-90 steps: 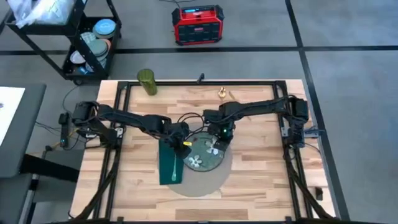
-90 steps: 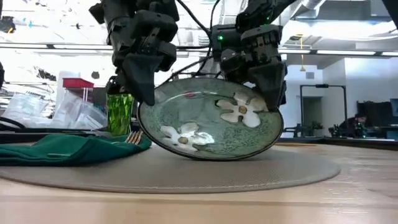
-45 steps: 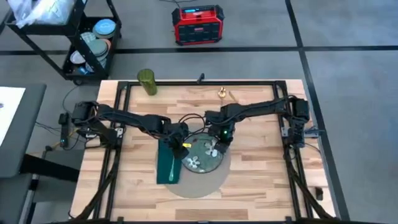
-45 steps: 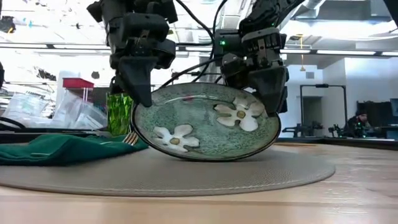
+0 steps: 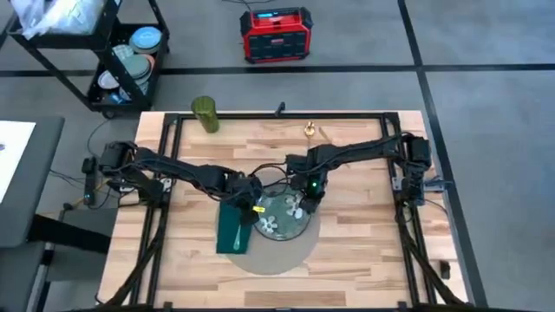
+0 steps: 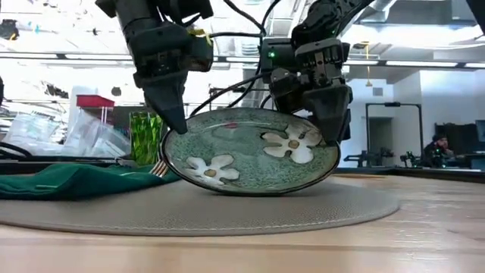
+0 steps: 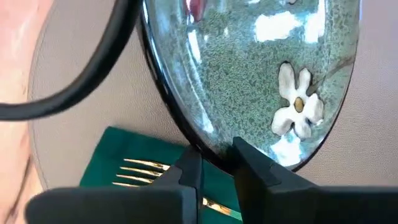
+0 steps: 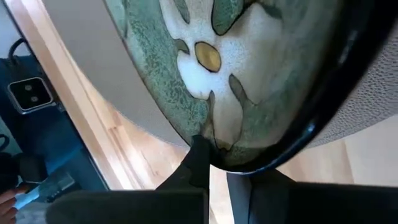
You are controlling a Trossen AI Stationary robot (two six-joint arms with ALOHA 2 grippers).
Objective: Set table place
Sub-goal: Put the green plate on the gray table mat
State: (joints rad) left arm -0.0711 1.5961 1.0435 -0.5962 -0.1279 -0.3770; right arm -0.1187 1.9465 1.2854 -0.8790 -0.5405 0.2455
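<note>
Both my end effectors are on the green floral plate [image 6: 250,152], mid-tabletop [image 5: 364,251].

Left end effector [image 7: 214,163]: fingers pinch the plate's dark rim, one finger each side of the edge. In the low view it comes down from above onto the plate's edge nearest the napkin.

Right end effector [image 8: 216,167]: fingers pinch the opposite rim, right by a white flower. Green LED lit on that wrist in the high and low views.

Plate state: tilted in the low view. Its lower edge looks to rest on the placemat [image 6: 318,208]; the side facing the room behind is raised, so the patterned face shows to the low camera. Two white flowers visible on it.

Placemat: large round grey-beige disc flat on the tabletop, centre-front. The plate sits over its rear half in the high view.

Dark green napkin [image 5: 234,230] lies over the placemat's left edge, just beside the plate. A gold fork [image 7: 146,171] lies on it, tines close to the plate rim.

Green ribbed tumbler [image 5: 205,113] stands at the tabletop's back-left corner, well apart from the setting. Small brass-coloured item [image 5: 309,131] near the back rail; can't tell what it is.

Off the tabletop: black cart [image 5: 121,52] with dishes, red box [image 5: 276,35] on the floor.
</note>
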